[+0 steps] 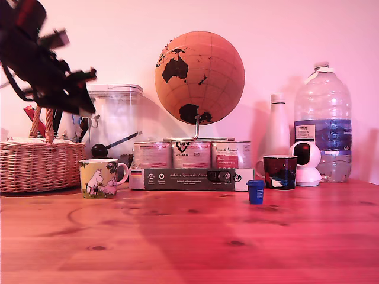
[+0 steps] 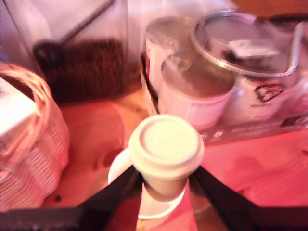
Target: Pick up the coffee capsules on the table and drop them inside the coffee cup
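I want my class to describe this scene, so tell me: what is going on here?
A robot arm's gripper holds a whitish coffee capsule high above the yellow-green cartoon mug, whose rim shows right under the capsule in the wrist view. A blue capsule still stands on the wooden table, towards the exterior view's right, near a dark mug. Nothing has been dropped yet.

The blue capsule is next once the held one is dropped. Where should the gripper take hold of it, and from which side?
Grip the blue capsule across its side walls, just under the rim, coming straight down from above. It seems to stand upright on bare table, apart from the dark mug behind it. Its sides look slightly tapered, so the wider rim should stop it slipping.
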You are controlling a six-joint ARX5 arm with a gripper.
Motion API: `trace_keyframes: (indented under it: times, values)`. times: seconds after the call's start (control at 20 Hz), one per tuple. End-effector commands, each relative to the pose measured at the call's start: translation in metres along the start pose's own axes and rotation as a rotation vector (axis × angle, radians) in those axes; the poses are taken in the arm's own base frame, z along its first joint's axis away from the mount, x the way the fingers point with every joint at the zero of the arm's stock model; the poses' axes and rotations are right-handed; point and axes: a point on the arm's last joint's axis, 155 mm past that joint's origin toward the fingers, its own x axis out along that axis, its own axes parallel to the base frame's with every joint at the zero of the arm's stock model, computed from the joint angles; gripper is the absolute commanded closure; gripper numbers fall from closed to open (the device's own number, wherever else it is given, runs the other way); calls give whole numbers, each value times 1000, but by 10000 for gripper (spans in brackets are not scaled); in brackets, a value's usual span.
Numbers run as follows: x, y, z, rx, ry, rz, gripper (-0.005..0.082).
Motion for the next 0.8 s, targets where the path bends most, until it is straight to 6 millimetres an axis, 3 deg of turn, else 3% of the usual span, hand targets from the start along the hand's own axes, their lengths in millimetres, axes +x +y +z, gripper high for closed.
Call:
trace_keyframes:
  times: [0.0, 0.35, 0.75]
  values:
    - [15, 2, -12, -6, 49, -3, 627]
    - [37, 8, -16, -21, 173, -6, 627]
    - [57, 13, -38, -52, 286, -15, 627]
